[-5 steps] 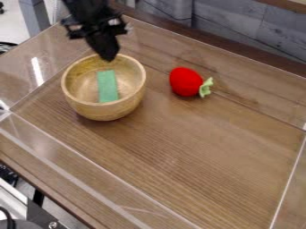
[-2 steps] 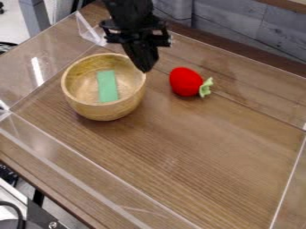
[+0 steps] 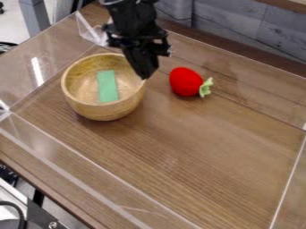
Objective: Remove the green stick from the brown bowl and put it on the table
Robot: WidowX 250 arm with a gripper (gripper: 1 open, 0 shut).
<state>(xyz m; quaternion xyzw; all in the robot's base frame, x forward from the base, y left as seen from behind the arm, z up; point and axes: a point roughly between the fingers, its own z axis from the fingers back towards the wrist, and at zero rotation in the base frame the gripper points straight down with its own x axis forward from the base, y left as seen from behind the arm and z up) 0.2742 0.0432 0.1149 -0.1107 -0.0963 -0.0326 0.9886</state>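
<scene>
My gripper [image 3: 143, 72] is closed on nothing above the right rim of the brown bowl [image 3: 84, 106], where the green stick [image 3: 109, 87] lies inside, so I judge the next move is to open and reach down to it.

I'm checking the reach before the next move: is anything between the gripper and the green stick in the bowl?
Only the bowl's wall. The shut gripper hangs at the right rim of the brown bowl, while the green stick lies uncovered on the bowl's floor. Nothing rests on the stick; the red strawberry toy sits on the far side, apart from it.
</scene>
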